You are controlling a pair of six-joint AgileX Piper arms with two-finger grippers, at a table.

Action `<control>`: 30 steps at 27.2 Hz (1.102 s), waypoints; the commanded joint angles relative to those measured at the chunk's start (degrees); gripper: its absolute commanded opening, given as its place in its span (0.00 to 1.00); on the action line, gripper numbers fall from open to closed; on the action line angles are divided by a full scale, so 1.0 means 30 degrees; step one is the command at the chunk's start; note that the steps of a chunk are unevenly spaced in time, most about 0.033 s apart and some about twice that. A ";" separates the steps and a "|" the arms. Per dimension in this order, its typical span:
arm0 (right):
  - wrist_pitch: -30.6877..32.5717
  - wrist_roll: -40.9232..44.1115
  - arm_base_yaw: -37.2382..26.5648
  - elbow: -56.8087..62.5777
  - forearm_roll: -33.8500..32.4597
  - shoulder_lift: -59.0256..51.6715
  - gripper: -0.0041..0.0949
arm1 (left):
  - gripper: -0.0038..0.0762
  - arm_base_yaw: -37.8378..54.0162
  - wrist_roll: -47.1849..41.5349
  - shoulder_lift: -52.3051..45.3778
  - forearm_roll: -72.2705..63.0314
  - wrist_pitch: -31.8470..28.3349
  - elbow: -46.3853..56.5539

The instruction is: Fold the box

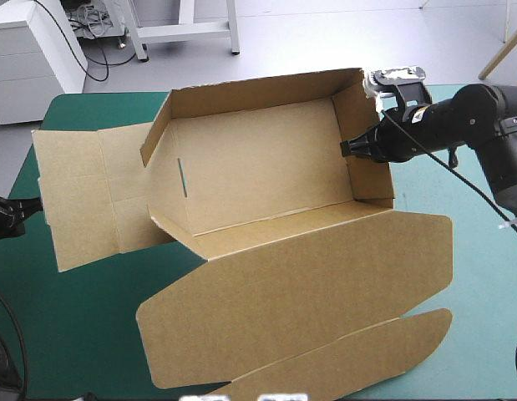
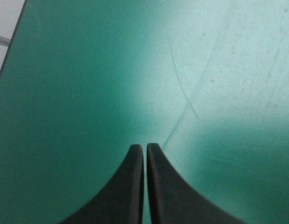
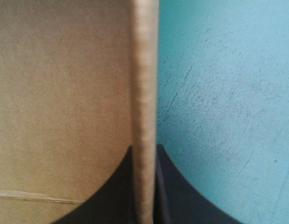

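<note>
The brown box stands in the middle of the table as an open tray, its back and right walls raised. Its long lid lies flat toward the front edge, and a flat panel spreads to the left. My right gripper is shut on the top edge of the box's right wall, one black finger on each side of the board. My left gripper sits low at the table's left edge, apart from the box. In the left wrist view its fingers are shut on nothing, over bare teal-green cover.
Teal-green cover shows to the right of the box and at the front left. The box's lid flap reaches close to the table's front edge.
</note>
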 commanded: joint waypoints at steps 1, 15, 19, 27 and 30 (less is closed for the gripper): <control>-0.1052 -0.0118 -0.0101 -0.0582 0.1046 -0.0610 0.02 | 0.06 -0.0019 0.0747 -0.0533 -0.0670 -0.0467 -0.0427; -0.1052 -0.0633 -0.0101 -0.0582 0.1309 0.0011 0.02 | 0.74 -0.0043 0.0734 0.0317 -0.1575 0.0532 -0.0411; -0.1537 -0.1082 -0.0101 -0.0582 0.1995 0.0282 0.02 | 0.76 -0.0043 0.1077 0.0726 -0.3713 0.1290 -0.0381; -0.2988 -0.2426 -0.0101 -0.0582 0.3502 0.1362 0.02 | 0.76 -0.0504 0.8780 0.0780 -1.5936 0.3818 0.1539; -0.3699 -0.2426 -0.0101 -0.0582 0.3468 0.1939 0.02 | 0.76 -0.1756 0.9477 0.0780 -1.7643 0.4114 0.1548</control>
